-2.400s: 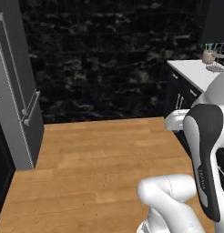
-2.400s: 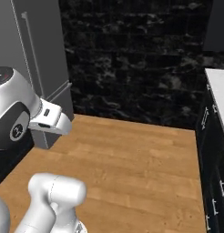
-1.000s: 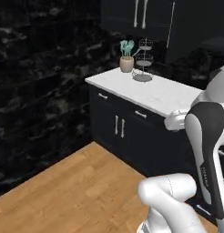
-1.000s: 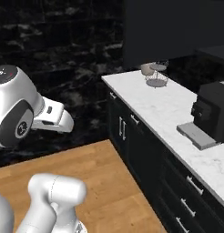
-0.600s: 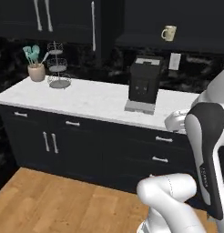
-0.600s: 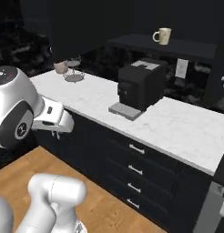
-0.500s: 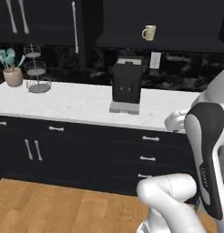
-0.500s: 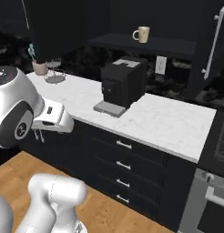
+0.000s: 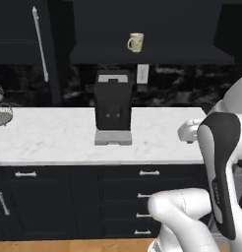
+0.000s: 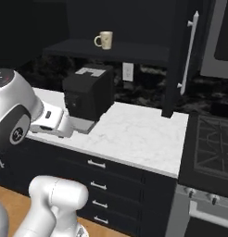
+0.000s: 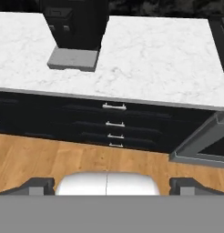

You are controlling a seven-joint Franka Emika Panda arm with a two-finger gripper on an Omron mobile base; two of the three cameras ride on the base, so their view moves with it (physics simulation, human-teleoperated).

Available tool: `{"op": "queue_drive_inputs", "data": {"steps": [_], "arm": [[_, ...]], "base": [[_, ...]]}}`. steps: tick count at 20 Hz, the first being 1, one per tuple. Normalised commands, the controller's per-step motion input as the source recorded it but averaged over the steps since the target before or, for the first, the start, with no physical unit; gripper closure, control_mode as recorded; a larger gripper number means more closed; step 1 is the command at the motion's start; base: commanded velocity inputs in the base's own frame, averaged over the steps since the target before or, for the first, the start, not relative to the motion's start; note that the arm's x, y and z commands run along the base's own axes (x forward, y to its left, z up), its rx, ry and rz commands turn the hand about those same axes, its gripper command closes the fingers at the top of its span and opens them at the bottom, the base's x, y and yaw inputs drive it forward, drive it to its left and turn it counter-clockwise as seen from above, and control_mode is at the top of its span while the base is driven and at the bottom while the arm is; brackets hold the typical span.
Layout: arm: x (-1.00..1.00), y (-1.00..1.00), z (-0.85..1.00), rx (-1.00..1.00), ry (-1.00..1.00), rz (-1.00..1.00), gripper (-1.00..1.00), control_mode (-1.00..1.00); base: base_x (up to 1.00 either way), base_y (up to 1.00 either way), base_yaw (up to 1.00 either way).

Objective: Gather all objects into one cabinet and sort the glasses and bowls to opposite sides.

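One of the glasses, a small beige cup [image 9: 136, 42] [image 10: 105, 40], stands alone on the wide dark shelf of the black wall cabinet [image 9: 142, 55] [image 10: 117, 51], above the coffee machine. The cabinet's tall door with a long silver bar handle [image 10: 187, 52] hangs to the right of the shelf. The bowls are out of view. My gripper [image 11: 111, 185] is open and holds nothing. It hangs low in front of the counter, over the wooden floor, well below and short of the cup.
A black coffee machine [image 9: 113, 107] [image 10: 87, 97] [image 11: 77, 25] stands on the white marble counter [image 9: 49, 140] [image 11: 159, 54]. Black drawers with short silver pulls [image 11: 114, 124] sit below. A stove [image 10: 213, 148] adjoins the counter's right end. Another tall door handle [image 9: 40, 44] is at the upper left.
The base has swung round, so the whole picture shifted from the floor and fridge to the counter with the coffee machine and shelf. The arm keeps its pose and the gripper stays open.
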Motion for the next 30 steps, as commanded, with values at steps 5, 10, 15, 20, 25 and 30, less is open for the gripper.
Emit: {"op": "queue_drive_inputs", "data": {"steps": [5, 10, 15, 20, 25, 30], "arm": [[0.00, 0.00, 0.00, 0.00, 0.00, 0.00, -1.00, 1.00], [0.00, 0.00, 0.00, 0.00, 0.00, 0.00, -1.00, 1.00], [0.00, 0.00, 0.00, 0.00, 0.00, 0.00, -1.00, 1.00], [0.00, 0.00, 0.00, 0.00, 0.00, 0.00, -1.00, 1.00], [0.00, 0.00, 0.00, 0.00, 0.00, 0.00, -1.00, 1.00], [0.00, 0.00, 0.00, 0.00, 0.00, 0.00, -1.00, 1.00]], "base": [[0.94, 0.51, -0.14], [0.50, 0.81, -0.31], [0.11, 0.54, -0.36], [0.13, -0.03, -0.18], [0.29, -0.47, -0.12], [0.39, -0.65, 0.00]]}}
